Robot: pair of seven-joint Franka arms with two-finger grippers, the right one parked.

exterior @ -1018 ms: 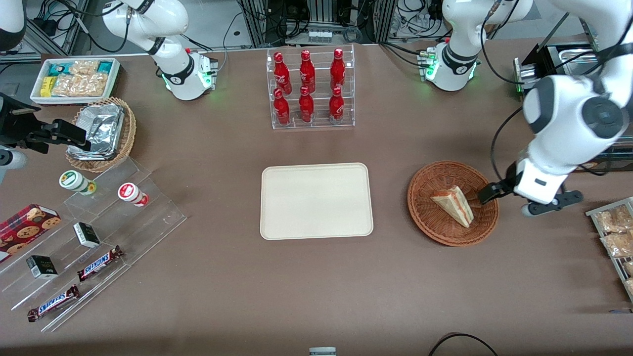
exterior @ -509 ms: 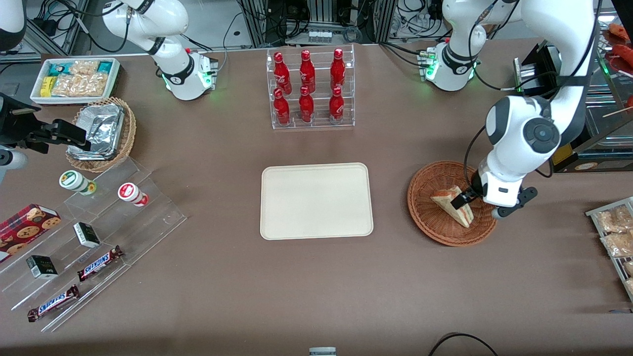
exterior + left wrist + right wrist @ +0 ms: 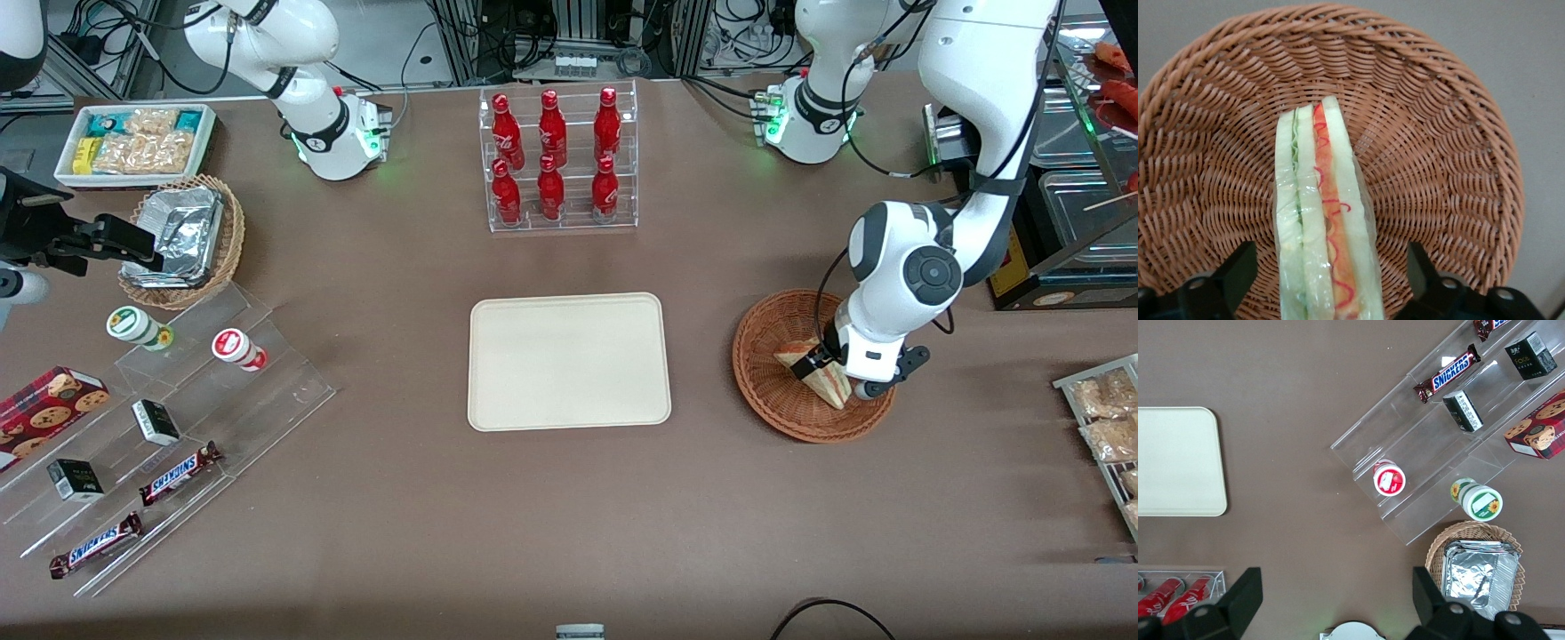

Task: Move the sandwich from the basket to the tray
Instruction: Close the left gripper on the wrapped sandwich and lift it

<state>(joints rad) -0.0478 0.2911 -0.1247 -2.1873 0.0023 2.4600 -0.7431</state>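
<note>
The sandwich point(image 3: 830, 388), a wrapped white-bread wedge with red and green filling, lies in the round reddish-brown wicker basket point(image 3: 782, 418) toward the working arm's end of the table. My left gripper point(image 3: 840, 375) is low over the basket and open, with one finger on each side of the sandwich. In the left wrist view the sandwich point(image 3: 1321, 213) runs between the two black fingers point(image 3: 1238, 270), with a gap on both sides, inside the basket point(image 3: 1438, 133). The gripper point(image 3: 1331, 280) holds nothing. The cream-beige tray point(image 3: 569, 362) lies flat at the table's middle.
A clear rack of red bottles point(image 3: 556, 160) stands farther from the camera than the tray. Trays of snack packets point(image 3: 1107, 418) lie at the working arm's end. A tan foil-lined basket point(image 3: 182, 240), a white snack box point(image 3: 133, 142) and an acrylic stand point(image 3: 169, 418) are at the parked arm's end.
My left arm has swung from the basket's edge in over the basket, and the open gripper now straddles the sandwich. The sandwich has not moved.
</note>
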